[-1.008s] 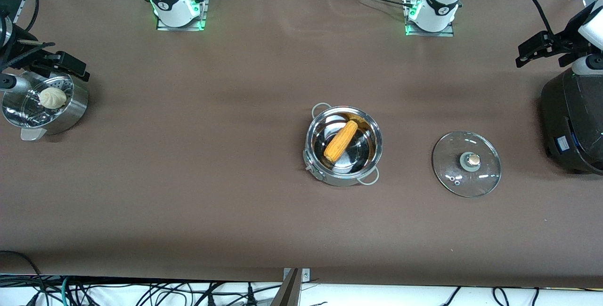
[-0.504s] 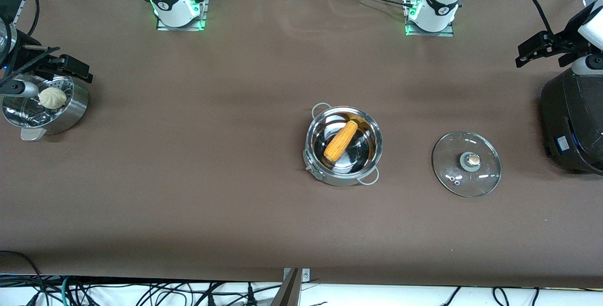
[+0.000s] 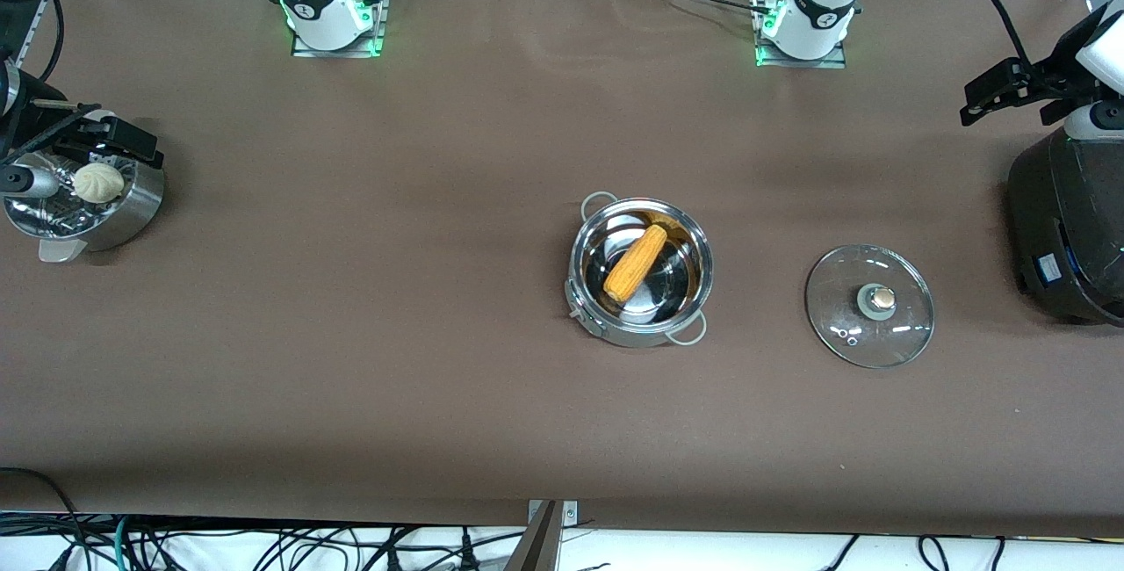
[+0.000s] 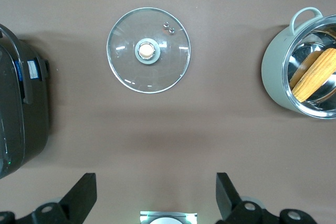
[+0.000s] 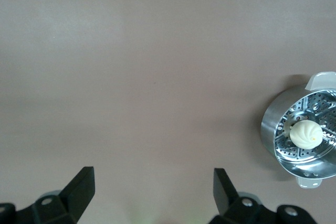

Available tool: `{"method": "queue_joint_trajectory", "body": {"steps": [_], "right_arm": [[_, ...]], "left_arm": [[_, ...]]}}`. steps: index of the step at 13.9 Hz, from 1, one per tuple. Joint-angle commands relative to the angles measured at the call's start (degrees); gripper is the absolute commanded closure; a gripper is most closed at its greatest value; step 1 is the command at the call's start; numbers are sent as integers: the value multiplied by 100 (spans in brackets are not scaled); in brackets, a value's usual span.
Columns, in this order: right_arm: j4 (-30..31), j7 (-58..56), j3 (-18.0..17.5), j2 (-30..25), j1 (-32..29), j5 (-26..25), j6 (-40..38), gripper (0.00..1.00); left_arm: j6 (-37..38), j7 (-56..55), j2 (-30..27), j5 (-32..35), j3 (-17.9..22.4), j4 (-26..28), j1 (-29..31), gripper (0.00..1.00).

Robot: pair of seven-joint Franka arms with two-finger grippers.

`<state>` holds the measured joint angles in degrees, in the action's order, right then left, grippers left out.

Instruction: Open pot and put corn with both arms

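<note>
**Corn in the open pot**

We see the corn [image 3: 636, 263] in the pot [image 3: 640, 271], lid [image 3: 869, 305] at its 3 o'clock. Our left gripper [image 4: 156, 198] and right gripper [image 5: 153, 194] hang wide open, empty, over bare table.

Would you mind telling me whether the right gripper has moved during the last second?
Yes. The right gripper has shifted slightly away from the robots' bases, judged against the steamer basket, which has not moved. It is open and hangs over bare table.

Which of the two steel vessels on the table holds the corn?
The pot in the middle of the table: the corn lies in it, lid off beside it. The steamer basket at the right arm's end holds a white bun.
</note>
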<state>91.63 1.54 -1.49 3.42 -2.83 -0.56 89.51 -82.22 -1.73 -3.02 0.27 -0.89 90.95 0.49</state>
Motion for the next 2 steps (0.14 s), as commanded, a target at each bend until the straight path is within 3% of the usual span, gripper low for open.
{"method": "queue_joint_trajectory", "body": {"steps": [1, 2], "right_arm": [[-172, -93, -18, 63, -59, -58, -109, 0], [-172, -101, -18, 63, -60, -58, -109, 0]], "left_arm": [[145, -11, 108, 122, -52, -227, 21, 0], [145, -11, 117, 122, -52, -227, 21, 0]]}}
